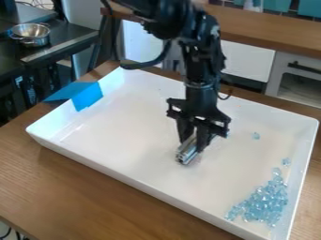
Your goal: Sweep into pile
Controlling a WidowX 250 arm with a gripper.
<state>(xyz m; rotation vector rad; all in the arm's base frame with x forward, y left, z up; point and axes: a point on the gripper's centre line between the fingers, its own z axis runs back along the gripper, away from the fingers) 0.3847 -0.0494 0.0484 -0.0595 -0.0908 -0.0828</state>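
I had the end effector clamped on 1 silver tool over the white tray; pale blue beads lay heaped near the tray's lower-right corner.

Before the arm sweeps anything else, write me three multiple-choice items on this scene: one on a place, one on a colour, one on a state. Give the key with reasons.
1. Where in the tray do most of the glassy pieces lie?
A) Far left corner
B) Lower right corner
C) Centre

2. What colour is the flap on the tray's wall?
A) Red
B) Yellow
C) Blue

3. What is the end effector doing?
A) Holding a silvery piece
B) Gripping the tray's rim
C) Hanging empty

Key:
1. B: the heap sits at lower right.
2. C: the flap is plainly bright blue.
3. A: the silvery piece shows between its fingers.
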